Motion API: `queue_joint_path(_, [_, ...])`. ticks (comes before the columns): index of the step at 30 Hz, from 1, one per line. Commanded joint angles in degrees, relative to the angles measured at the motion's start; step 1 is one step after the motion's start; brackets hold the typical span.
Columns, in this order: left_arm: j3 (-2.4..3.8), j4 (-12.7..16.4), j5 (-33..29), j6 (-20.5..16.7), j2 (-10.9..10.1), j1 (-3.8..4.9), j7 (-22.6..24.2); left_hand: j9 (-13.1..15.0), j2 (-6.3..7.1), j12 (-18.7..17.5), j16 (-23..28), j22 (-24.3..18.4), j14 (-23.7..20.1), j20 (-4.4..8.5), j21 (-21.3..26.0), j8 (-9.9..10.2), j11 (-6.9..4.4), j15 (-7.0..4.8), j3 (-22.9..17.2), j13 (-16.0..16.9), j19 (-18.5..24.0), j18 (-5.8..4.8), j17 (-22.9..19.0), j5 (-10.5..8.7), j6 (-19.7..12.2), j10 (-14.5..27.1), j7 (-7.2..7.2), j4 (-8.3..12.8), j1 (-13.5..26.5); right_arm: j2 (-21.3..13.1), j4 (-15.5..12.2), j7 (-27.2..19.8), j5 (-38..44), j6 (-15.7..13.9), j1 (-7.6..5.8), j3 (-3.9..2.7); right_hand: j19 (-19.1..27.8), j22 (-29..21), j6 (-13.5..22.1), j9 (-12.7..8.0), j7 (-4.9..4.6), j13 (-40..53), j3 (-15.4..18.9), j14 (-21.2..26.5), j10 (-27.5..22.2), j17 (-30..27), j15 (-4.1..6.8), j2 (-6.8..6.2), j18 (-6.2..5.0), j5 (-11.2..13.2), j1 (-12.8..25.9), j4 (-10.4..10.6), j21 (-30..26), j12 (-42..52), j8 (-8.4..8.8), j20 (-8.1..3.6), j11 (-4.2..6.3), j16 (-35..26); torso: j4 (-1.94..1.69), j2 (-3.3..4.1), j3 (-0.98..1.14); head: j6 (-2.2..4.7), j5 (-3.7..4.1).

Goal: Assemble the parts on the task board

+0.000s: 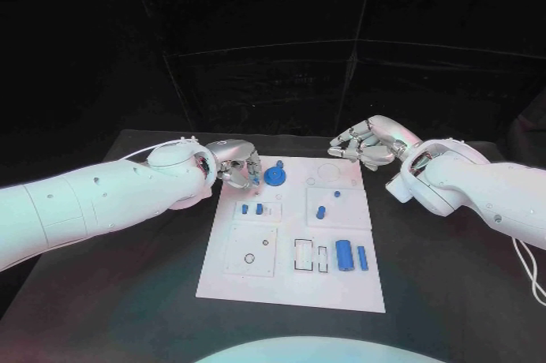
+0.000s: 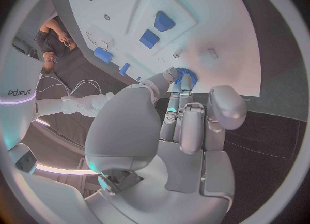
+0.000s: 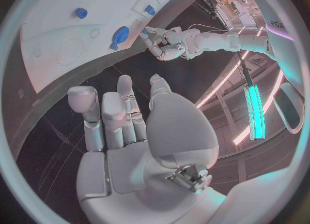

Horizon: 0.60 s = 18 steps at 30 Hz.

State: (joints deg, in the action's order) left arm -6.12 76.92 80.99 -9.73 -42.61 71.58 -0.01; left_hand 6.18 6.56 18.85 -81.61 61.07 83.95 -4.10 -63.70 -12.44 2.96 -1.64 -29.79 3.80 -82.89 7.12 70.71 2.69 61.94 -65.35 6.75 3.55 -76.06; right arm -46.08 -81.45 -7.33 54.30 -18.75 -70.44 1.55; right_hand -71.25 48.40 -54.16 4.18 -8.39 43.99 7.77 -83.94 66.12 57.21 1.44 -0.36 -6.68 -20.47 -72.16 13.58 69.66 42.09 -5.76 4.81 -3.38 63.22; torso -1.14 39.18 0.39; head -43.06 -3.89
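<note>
Reaching my left hand (image 1: 236,164) at the blue gear (image 1: 277,175) on the task board's (image 1: 342,296) far corner; fingertips pinch a small blue part beside it. My right hand (image 1: 366,144) hovers released. Most parts look unassembled.

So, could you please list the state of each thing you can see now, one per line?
left hand: closed on a small blue part, fingertips near the blue gear
right hand: open, holds nothing, beyond the board's far edge
blue gear: on the task board
task board: flat on the table
blue cylinder: lying on the board
</note>
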Motion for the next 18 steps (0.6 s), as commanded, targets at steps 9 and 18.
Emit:
queue_joint_path(9, [-0.07,-0.9,-0.8,3.7,0.4,-0.31,0.1,-0.1,-0.03,-0.3,-0.1,0.1,2.2,0.12,-0.2,0.3,0.11,0.04,0.2,0.0,0.1,-1.04,-0.1,0.02,0.2,-0.3,0.15,-0.1,0.5,0.2,0.1,-0.4,-0.2,0.5,-0.08,-0.03,0.0,-0.1,0.3,0.0,0.01,-0.1,0.3,-0.1,-0.5,0.1,-0.21,0.59,-1.04,-0.2,-0.1,0.0,-0.3,0.2,-0.26,0.08,0.06,-0.2,-0.05,-0.05,0.01,-0.26,-0.11])
queue_joint_path(18, [-0.12,-1.2,-0.8,4.3,0.7,-0.56,0.1,-0.1,-0.04,-0.3,0.0,0.1,2.2,0.13,-0.2,0.3,0.07,0.02,0.2,0.0,0.1,-1.04,-0.1,0.02,0.2,-0.4,0.11,-0.1,0.5,0.3,0.1,-0.4,-0.2,0.5,-0.07,-0.03,0.0,-0.1,0.3,0.0,0.01,-0.1,0.3,-0.1,-0.5,0.1,-0.21,0.59,-1.04,-0.2,-0.1,0.0,-0.3,0.2,-0.26,0.08,0.06,-0.2,-0.03,-0.02,0.01,-0.29,0.0])
